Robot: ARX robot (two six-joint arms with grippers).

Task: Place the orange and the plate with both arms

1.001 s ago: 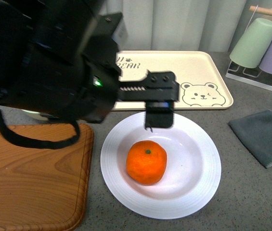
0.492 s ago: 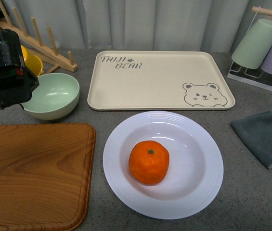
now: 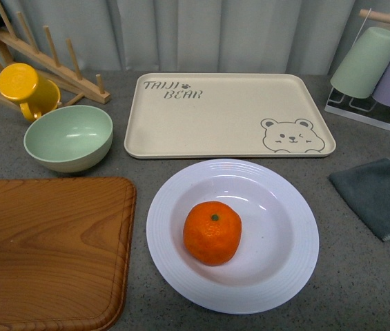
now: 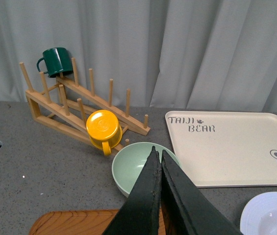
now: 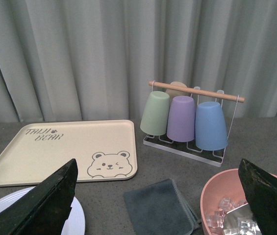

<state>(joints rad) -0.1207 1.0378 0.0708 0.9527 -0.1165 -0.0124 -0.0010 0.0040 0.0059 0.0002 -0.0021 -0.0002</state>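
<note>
The small round bright-orange mandarin (image 3: 212, 233) is just sitting in the well of the big round white plate with the ridged rim (image 3: 293, 276), a touch toward 9 o'clock from the plate's middle, with its green stem dot facing up. The plate is flat on the grey tabletop (image 3: 360, 283). A beige rectangular bear tray (image 3: 222, 114) is at its 12 o'clock, pretty much at the rim. A brown wooden cutting board (image 3: 43, 248) is just beside it at 9, a pale green bowl (image 3: 68, 138) is off at 10, and a dark grey folded cloth (image 3: 381, 196) lies apart around 2 to 3. Neither arm shows in the front view. The left gripper (image 4: 157, 152) has its black fingers pressed together with nothing between them. The right gripper (image 5: 157, 169) is spread wide and is empty too.
</note>
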